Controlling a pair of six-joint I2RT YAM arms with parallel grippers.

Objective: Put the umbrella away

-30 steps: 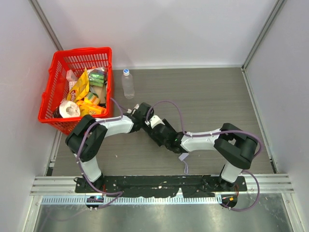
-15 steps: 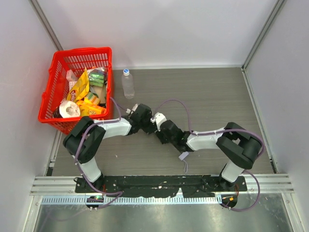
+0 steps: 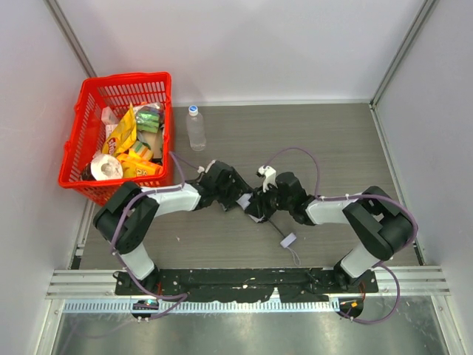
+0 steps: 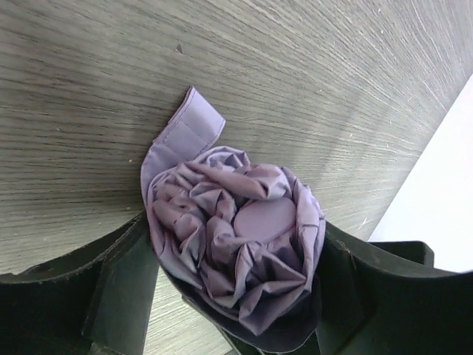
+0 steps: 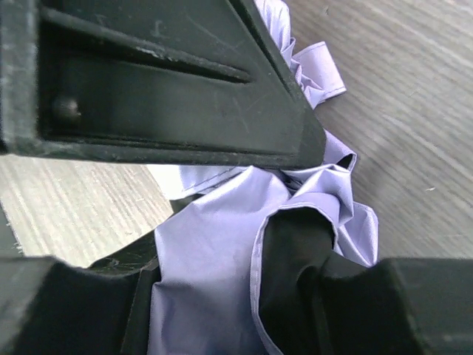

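Umbrella (image 4: 235, 244) — lavender canopy bunched, at the middle of the table (image 3: 332, 148), between both arms. Right gripper (image 3: 260, 201): clamped on its fabric. Left gripper (image 3: 236, 194): jaws spread wide, flanking the canopy end. Red basket (image 3: 129, 76) — well apart.

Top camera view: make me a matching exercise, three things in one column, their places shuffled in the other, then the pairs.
1. red plastic mesh basket
2. clear plastic bottle
3. pale lavender fabric folding umbrella

A. around the middle of the grey table
B. far-left corner
C. upright, just right of the basket

Pairs: 1-B, 2-C, 3-A.
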